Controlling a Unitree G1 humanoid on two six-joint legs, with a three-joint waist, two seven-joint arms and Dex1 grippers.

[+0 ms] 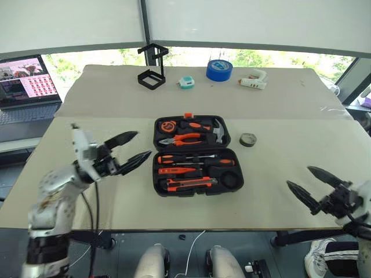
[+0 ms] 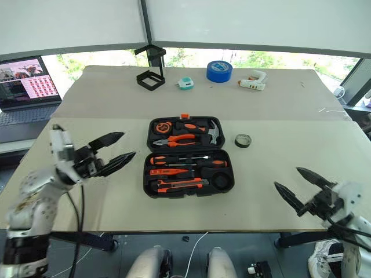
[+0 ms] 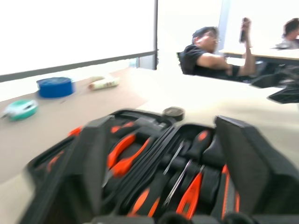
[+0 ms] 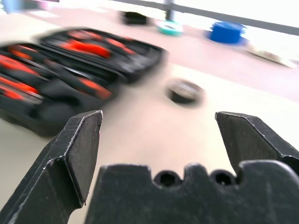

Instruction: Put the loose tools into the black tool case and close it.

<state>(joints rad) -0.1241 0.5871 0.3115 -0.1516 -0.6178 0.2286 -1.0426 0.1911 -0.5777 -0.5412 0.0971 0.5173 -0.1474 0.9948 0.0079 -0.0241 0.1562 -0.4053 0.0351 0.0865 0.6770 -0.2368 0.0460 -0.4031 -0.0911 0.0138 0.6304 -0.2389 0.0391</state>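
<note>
Case open; tape roll outside.

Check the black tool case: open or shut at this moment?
Open. The black tool case lies spread flat on the table, both halves showing orange-handled tools in their slots. The small dark tape roll sits outside, beside it.

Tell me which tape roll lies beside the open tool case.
The small dark grey tape roll, just right of the black tool case; the big blue tape roll sits at the far edge.
</note>
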